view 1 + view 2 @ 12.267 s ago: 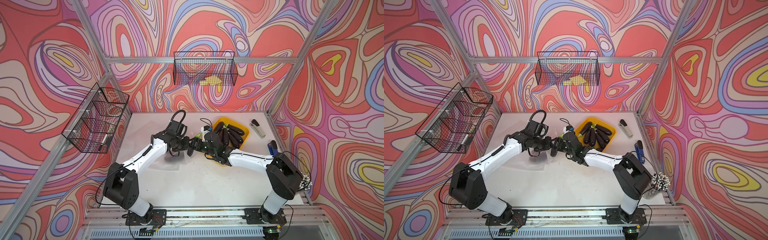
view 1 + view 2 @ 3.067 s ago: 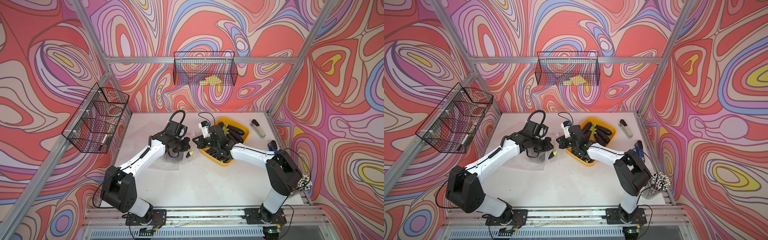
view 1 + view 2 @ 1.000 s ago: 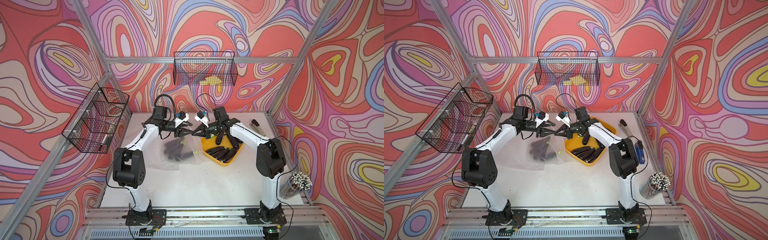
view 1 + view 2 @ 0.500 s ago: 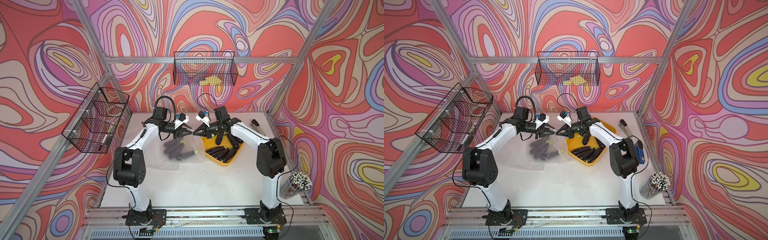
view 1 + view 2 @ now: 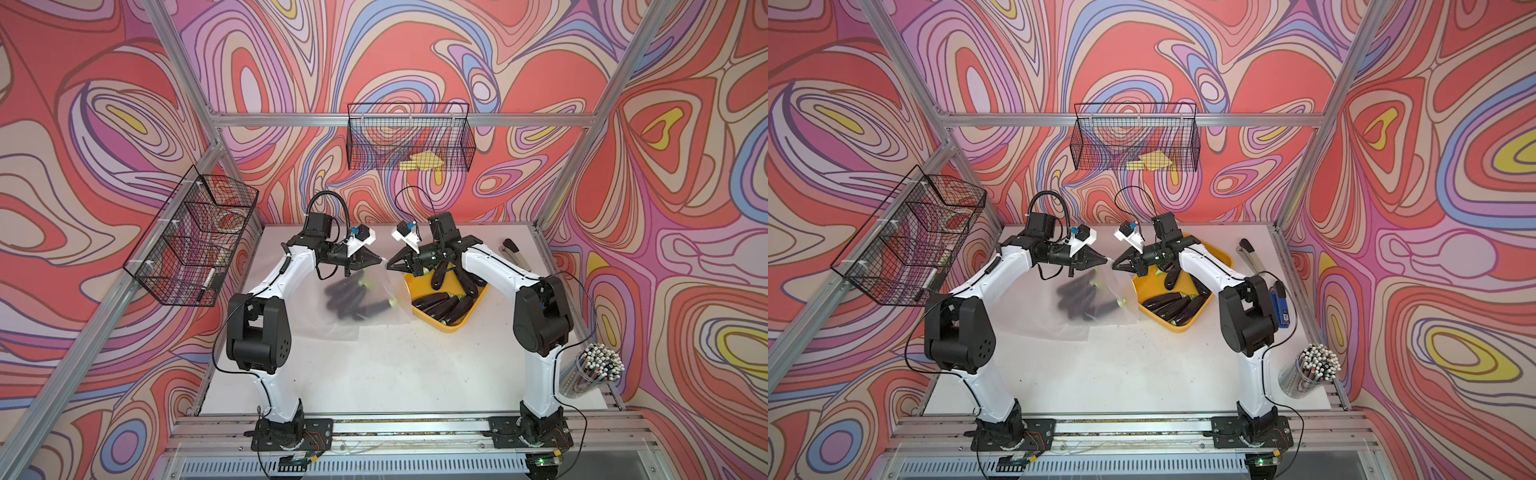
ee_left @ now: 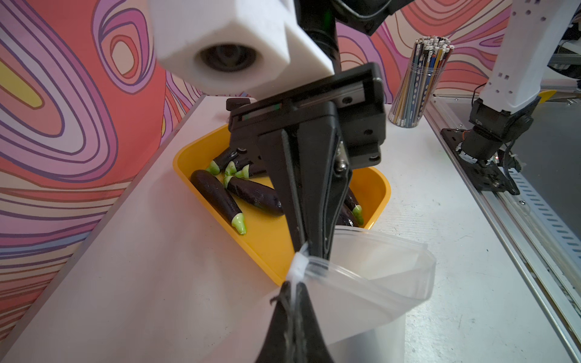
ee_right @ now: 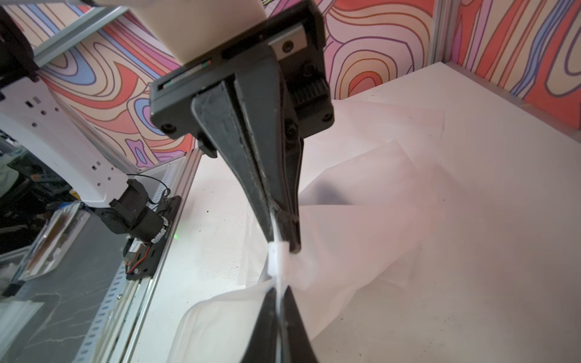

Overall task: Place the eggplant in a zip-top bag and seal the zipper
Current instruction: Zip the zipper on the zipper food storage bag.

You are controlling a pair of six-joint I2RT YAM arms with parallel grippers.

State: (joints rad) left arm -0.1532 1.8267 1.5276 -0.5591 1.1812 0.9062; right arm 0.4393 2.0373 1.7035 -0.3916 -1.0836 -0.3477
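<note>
Eggplants (image 5: 349, 297) lie inside the zip-top bag (image 5: 332, 328), its foot on the bench (image 5: 374, 374). Above, the left hand (image 5: 377, 261), open a second ago, now pinches the zipper corner; the right hand (image 5: 390, 266), alongside, stands barely parted, grip uncertain. Sealing can likely begin.

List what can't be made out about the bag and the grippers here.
- Eggplants in the bag: count blurred by cloudy film, in both top views.
- Right gripper: grip on the bag's rim unclear, fingertips crowded against the left gripper, wrist views.
- Bag's lower part: cut off by the frame edge, left wrist view.
</note>
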